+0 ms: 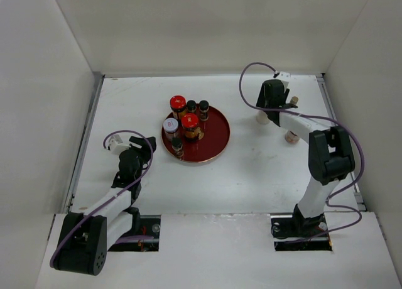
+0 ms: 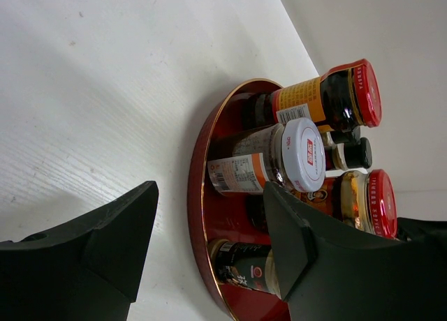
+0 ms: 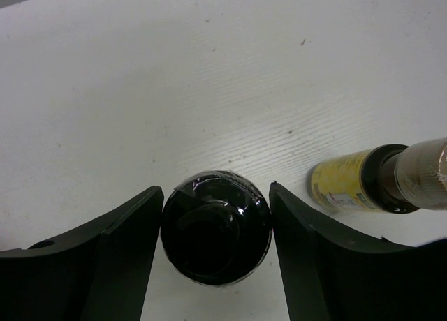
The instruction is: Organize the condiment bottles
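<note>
Several condiment bottles stand on the red round tray (image 1: 217,135): two red-lidded brown jars (image 1: 178,103) (image 1: 190,121), a white-lidded jar (image 1: 171,125) and small dark bottles (image 1: 203,105) (image 1: 177,144). My left gripper (image 1: 135,152) is open just left of the tray, nothing between its fingers; its wrist view faces the white-lidded jar (image 2: 265,160) and a dark bottle (image 2: 251,265). My right gripper (image 1: 271,107) is at the back right, and its fingers are closing on both sides of an upright dark round bottle (image 3: 216,227). A slim yellowish bottle (image 3: 349,185) stands upright beside it.
Two pale-topped jars (image 1: 261,117) (image 1: 291,136) stand on the table close to the right arm. White walls close in the table at the back and on both sides. The arm bases sit at the near edge.
</note>
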`<state>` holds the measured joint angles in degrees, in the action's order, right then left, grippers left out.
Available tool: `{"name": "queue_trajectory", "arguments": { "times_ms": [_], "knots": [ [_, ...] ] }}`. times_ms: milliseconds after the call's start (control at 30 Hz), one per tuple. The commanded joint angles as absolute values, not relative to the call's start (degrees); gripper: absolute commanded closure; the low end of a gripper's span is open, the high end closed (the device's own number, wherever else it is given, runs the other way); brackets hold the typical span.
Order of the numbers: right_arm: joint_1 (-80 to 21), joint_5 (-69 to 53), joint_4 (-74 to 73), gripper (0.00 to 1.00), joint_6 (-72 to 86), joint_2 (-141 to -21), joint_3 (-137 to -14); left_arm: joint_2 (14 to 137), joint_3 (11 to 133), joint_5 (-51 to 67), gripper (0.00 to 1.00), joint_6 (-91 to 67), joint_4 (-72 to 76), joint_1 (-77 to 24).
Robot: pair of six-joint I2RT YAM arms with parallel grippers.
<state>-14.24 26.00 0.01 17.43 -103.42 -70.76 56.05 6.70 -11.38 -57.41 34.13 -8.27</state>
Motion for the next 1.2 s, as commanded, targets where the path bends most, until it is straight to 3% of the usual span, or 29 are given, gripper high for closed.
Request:
{"name": "queue_trajectory", "arguments": {
  "times_ms": [0, 167, 600, 1167],
  "knots": [
    [-14.3, 25.0, 0.7, 0.38, 18.5, -104.2, -73.3, 56.0, 7.2, -11.2, 0.4, -57.0, 37.0, -7.6],
    [-14.4, 25.9, 1.1, 0.51, 18.9, -101.8, -72.0, 55.6, 7.1, -11.6, 0.4, -56.9, 37.0, -7.7],
    [-23.4, 27.8, 2.4, 0.52, 19.5, -89.3, -67.3, 56.2, 7.4, -11.4, 0.4, -57.0, 37.0, -8.2],
    [-37.9, 21.1, 5.7, 0.51, 22.8, -106.1, -83.0, 54.5, 6.9, -11.8, 0.4, -56.9, 36.5, -8.2]
  ]
}}
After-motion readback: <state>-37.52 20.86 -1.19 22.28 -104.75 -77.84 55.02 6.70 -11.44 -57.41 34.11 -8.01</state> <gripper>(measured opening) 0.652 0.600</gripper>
